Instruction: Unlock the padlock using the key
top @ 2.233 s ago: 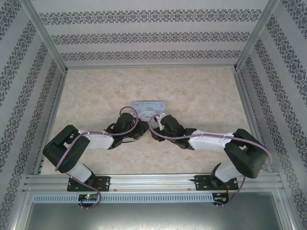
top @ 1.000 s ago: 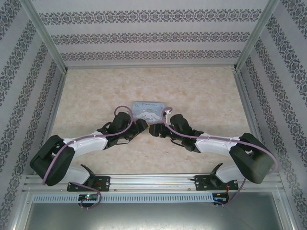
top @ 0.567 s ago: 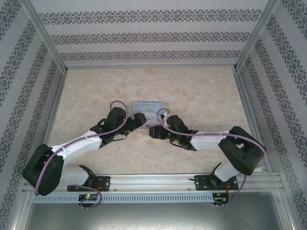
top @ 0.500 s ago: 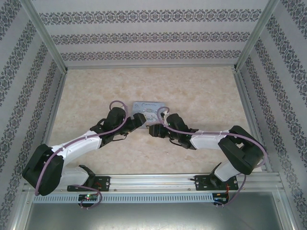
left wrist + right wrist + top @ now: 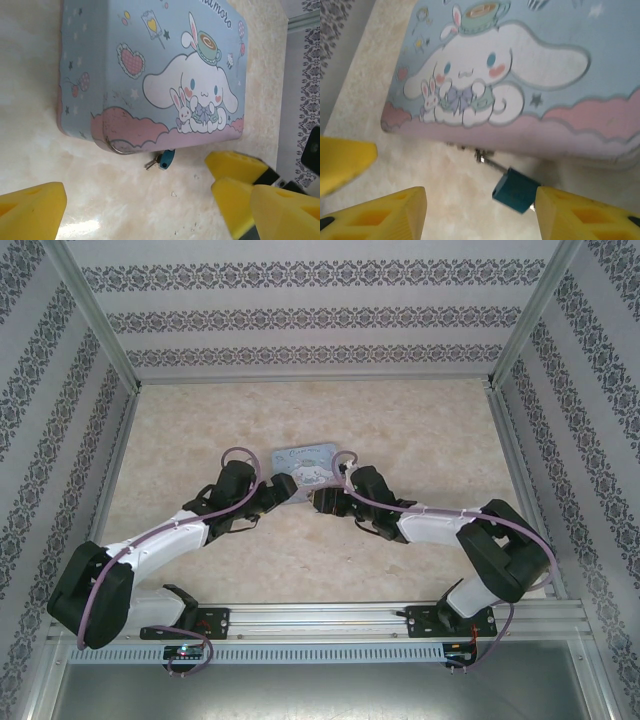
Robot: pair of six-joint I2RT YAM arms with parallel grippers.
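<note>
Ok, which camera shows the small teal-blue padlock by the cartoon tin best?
Right wrist: the small teal-blue padlock sits large and close below the edge of the pale-blue cartoon tin, slightly blurred. Left wrist shows it smaller but sharp, small dark key beside it. Top camera: too small to make out.

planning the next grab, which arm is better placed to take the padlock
Right, likely: the padlock lies just ahead between the fingers of the right claw. The left claw, wide open, sees it farther off, beside the key.

Lab test cell: aluminium frame (image 5: 320,618), wallpapered walls (image 5: 320,315).
</note>
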